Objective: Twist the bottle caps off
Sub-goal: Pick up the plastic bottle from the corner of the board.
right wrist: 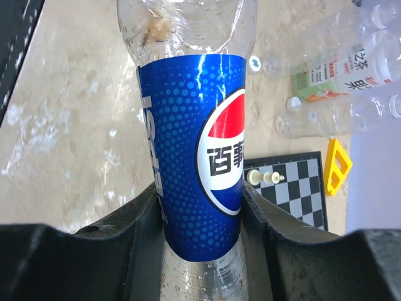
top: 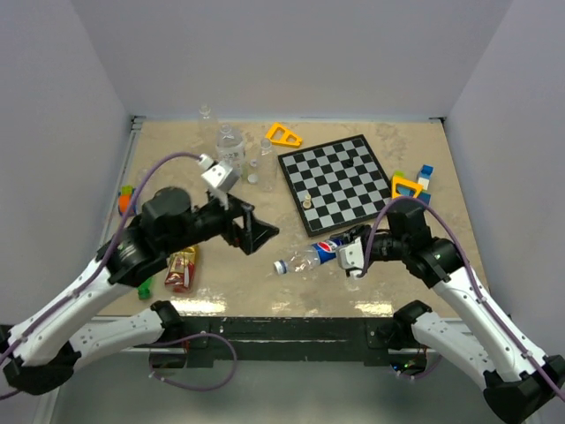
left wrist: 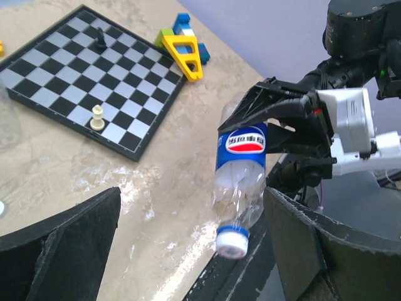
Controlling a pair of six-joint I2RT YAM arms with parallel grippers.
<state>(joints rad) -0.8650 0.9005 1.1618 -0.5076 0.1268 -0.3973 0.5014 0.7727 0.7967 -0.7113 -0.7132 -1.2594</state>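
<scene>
So the left gripper [top: 256, 231] has its jaws spread wide with nothing between them, moving above and to the left of the cap end. The clear bottle with the blue label [top: 311, 255] is near the front edge of the table [top: 238, 287], held roughly sideways in the air. Its cap [top: 280, 266] is on and points at the left gripper, close but apart. The right gripper [top: 353, 252] is clamped around the labelled middle, fingers [right wrist: 125, 232] snug against it. The chessboard [top: 335, 182] sits just behind.
</scene>
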